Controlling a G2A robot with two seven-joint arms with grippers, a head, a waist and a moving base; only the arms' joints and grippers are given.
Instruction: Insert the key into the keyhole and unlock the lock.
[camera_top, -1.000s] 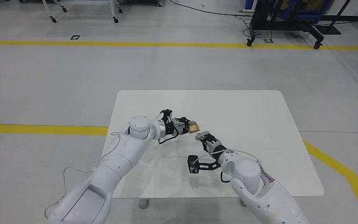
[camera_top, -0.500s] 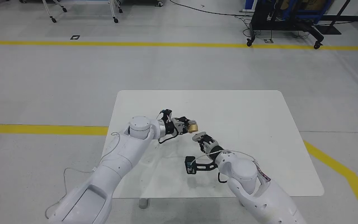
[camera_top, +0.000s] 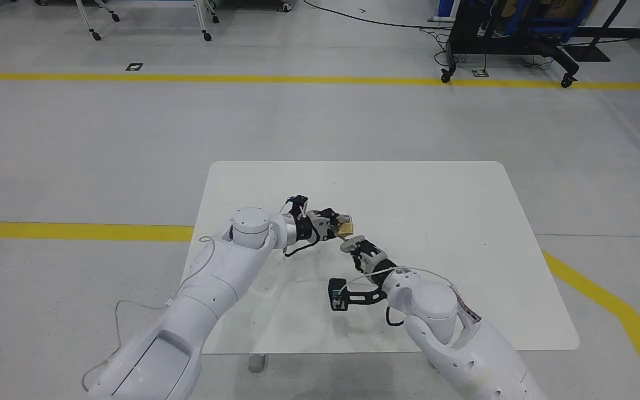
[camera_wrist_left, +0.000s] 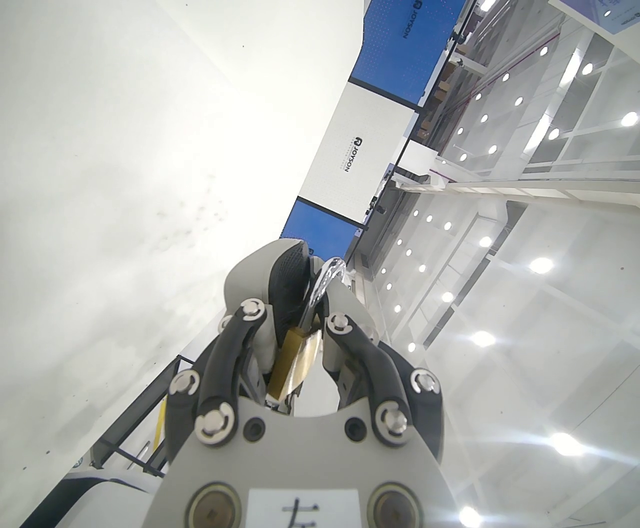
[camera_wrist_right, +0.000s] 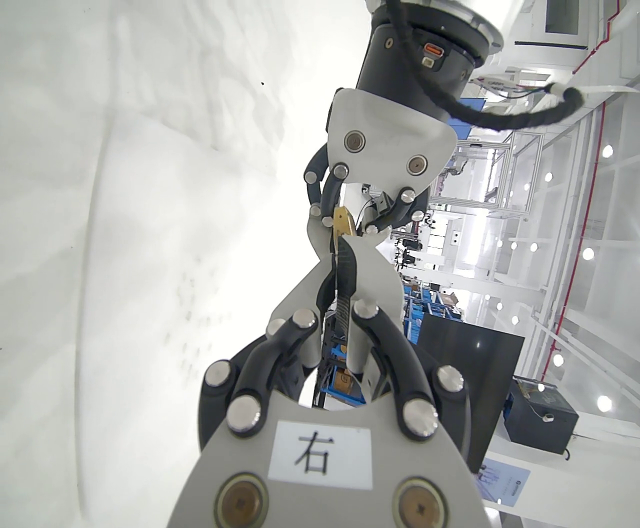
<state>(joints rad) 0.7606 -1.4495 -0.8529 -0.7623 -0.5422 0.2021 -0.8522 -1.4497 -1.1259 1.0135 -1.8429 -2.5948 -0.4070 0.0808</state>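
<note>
The lock (camera_wrist_left: 294, 358) body is partly covered by the clamping left gripper (camera_wrist_left: 312, 285). Its keyhole is hidden behind the right gripper (camera_wrist_right: 342, 252); a key between that gripper's fingers (camera_wrist_right: 375, 280) cannot be made out.

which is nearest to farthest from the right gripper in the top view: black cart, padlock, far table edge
1. padlock, just ahead of the right gripper, held by the left gripper.
2. far table edge, beyond the padlock.
3. black cart, on the floor past the table.
</note>
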